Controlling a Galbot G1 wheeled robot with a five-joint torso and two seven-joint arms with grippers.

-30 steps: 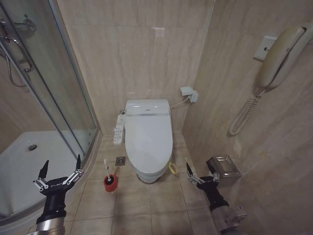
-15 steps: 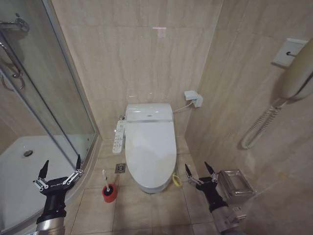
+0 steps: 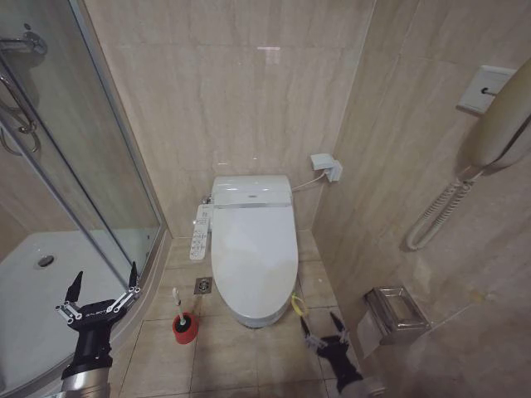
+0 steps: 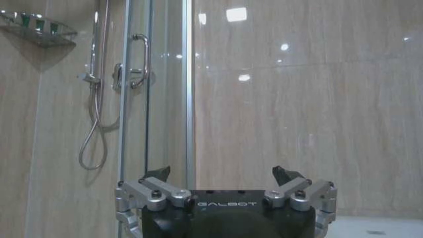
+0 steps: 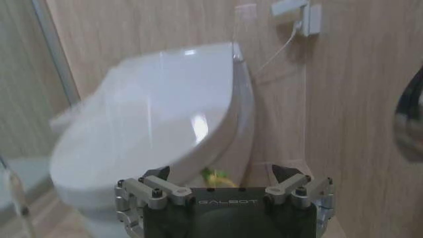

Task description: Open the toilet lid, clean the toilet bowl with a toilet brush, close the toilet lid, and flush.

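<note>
Clearly, from the head view, the toilet lid (image 3: 254,255) lies flat and closed over the toilet bowl, its long axis running from the back wall toward the robot. Its yellow-green loop (image 3: 296,304) hangs at the front right edge, just ahead of the right gripper (image 3: 324,338), which sits low with its fingers spread apart, so that arm looks the nearer one for lifting. The left gripper (image 3: 103,290) hovers open by the shower screen (image 3: 75,157), well apart from the toilet. On the floor left of the bowl, a red holder (image 3: 184,328) holds the toilet brush (image 3: 179,303) upright. In the left wrist view, the open left gripper (image 4: 223,177) faces the shower screen (image 4: 155,89) and wall. In the right wrist view, the right gripper (image 5: 225,176) points at the lid (image 5: 152,119), with the loop (image 5: 217,177) just beyond its fingers.
</note>
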